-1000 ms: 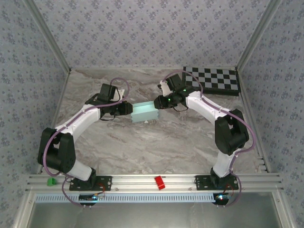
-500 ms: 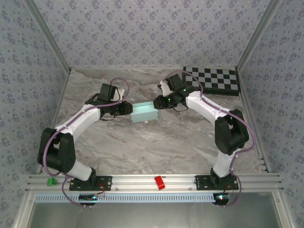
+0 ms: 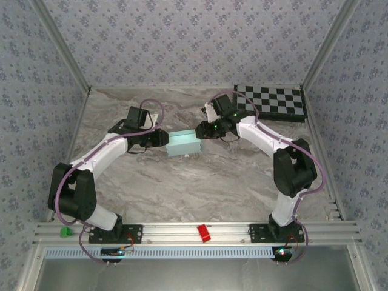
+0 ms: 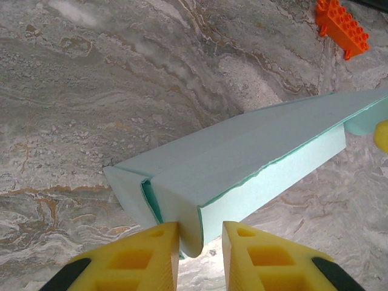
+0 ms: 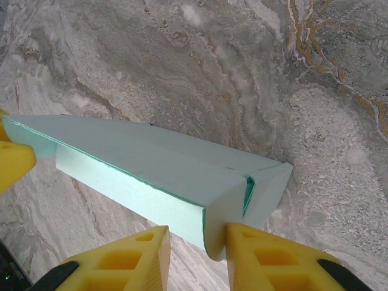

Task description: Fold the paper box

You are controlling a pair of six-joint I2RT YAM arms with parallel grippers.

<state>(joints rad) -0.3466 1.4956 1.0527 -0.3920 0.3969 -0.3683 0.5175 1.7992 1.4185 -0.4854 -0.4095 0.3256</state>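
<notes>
Box [image 3: 183, 144] is held up over the middle of the counter [image 3: 182, 188]. The left gripper [image 4: 200, 233] pinches one end and the right gripper [image 5: 197, 239] pinches the other. I think both should squeeze softly and evenly, so the flaps tuck in flat. I count one box, two grippers, one orange brick [image 4: 339, 27] and one checkerboard [image 3: 276, 102].

The top external camera sits high above the near edge of the table [image 3: 182, 182], looking down and forward over all of it from far off. Each wrist camera is very close. The left wrist view looks past the left gripper [image 4: 200, 227] along the paper box [image 4: 242, 163] toward the far end, and the right wrist view looks past the right gripper [image 5: 199, 229] the opposite way. All three views share the box and the marble around it.
</notes>
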